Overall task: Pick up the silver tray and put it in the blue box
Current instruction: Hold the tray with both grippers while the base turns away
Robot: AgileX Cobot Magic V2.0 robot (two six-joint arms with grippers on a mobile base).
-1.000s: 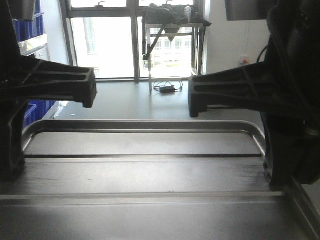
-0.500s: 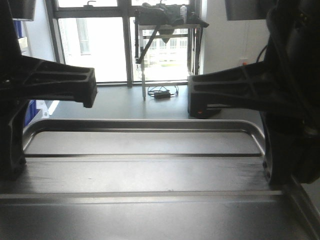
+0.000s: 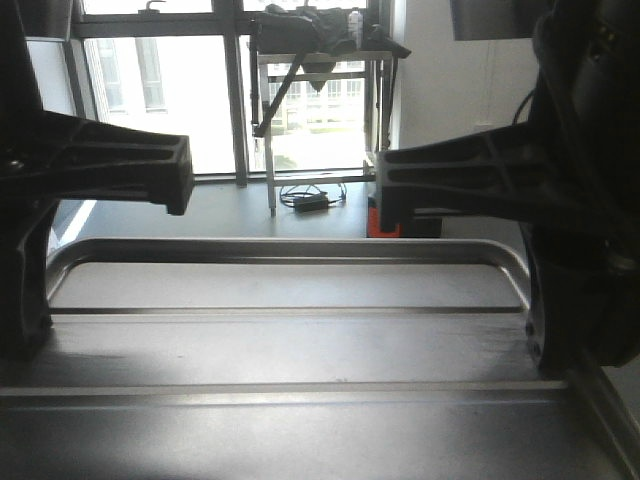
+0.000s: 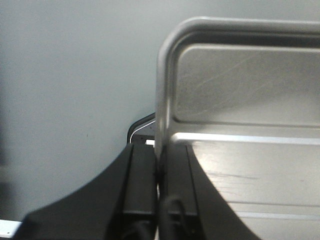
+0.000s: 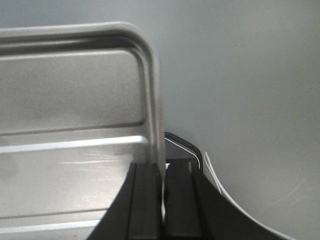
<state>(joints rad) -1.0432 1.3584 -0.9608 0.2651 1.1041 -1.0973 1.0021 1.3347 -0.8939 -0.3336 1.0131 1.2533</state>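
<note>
The silver tray (image 3: 290,340) fills the lower half of the front view, held level above the floor, with two long ridges across its sunken panel. My left gripper (image 3: 28,325) is shut on its left rim; the left wrist view shows both fingers (image 4: 177,175) clamped on the rim (image 4: 162,100). My right gripper (image 3: 548,340) is shut on the right rim; the right wrist view shows it (image 5: 162,180) pinching the rim of the tray (image 5: 70,90). The blue box is out of view.
Ahead are tall bright windows and a metal-legged table (image 3: 320,45) with dark gear on top. A cable and power brick (image 3: 305,200) lie on the grey floor. An orange-red object (image 3: 385,225) shows behind my right arm. Grey floor (image 4: 75,75) lies below the tray.
The whole background has slid left, so the view has turned right. Blue crates at the far left have left the frame and the orange-red object has appeared. Tray and both grips are unchanged.
</note>
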